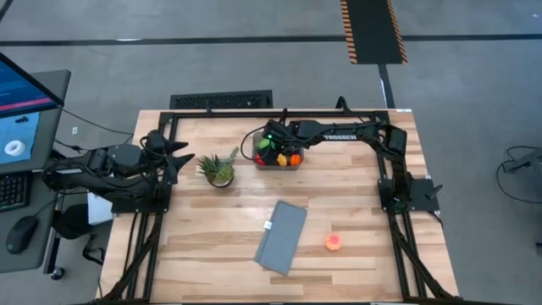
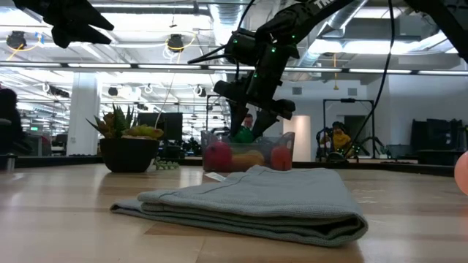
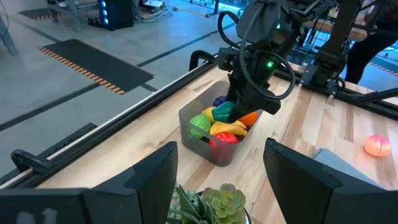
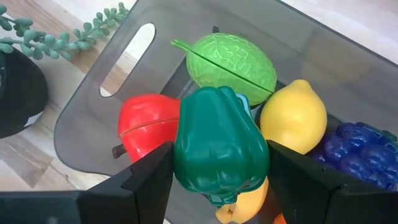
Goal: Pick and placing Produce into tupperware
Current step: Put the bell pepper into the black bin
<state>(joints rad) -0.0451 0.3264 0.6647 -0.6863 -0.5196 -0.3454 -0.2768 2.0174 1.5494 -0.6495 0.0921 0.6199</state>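
Wooden table (image 1: 212, 246), tupperware (image 1: 279, 163), potted plant (image 1: 218, 169), grey cloth (image 1: 282, 236), pink fruit (image 1: 334, 242)

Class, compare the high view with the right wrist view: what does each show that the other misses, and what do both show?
Only the high view shows the pink fruit lying alone on the table, the folded grey cloth and the idle left gripper by the table's left edge.

Only the right wrist view shows the right gripper with its jaws closed on a dark green pepper, beside a lemon.

Both show the tupperware holding produce.
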